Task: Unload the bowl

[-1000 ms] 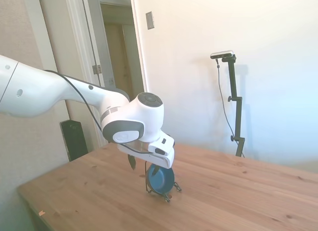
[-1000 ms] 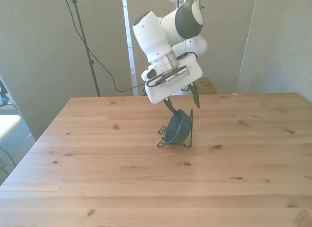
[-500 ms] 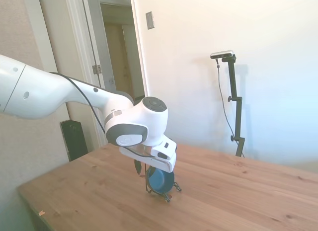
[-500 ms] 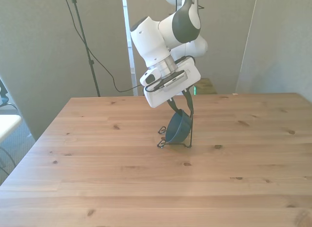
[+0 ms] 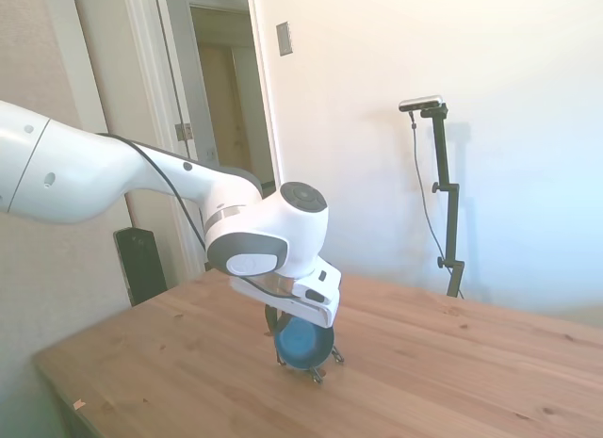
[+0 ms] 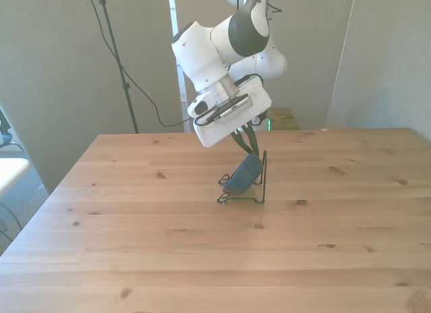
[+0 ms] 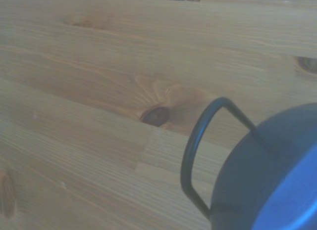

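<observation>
The small dark-blue bowl [image 6: 242, 175] leans tilted in the thin black wire rack [image 6: 264, 182] near the middle of the wooden table [image 6: 135, 246]. My gripper [image 6: 248, 150] reaches down onto the bowl's upper rim, and its dark fingers stand close together on that rim. In the side view the bowl [image 5: 301, 344] shows its lighter blue inside just below the gripper [image 5: 276, 323], with the rack's feet [image 5: 316, 374] under it. The wrist view has the bowl's dark wall [image 7: 267, 180] beside a loop of the rack's wire [image 7: 185, 165].
Bare wood surrounds the rack on all sides [image 5: 452, 381]. A dark box [image 5: 141, 264] stands on the floor beyond the table's far corner, beside an open doorway [image 5: 221, 89].
The gripper came down over the bowl's rim and its fingers closed together. The bowl has tipped from nearly upright to a flatter lean in the rack.
</observation>
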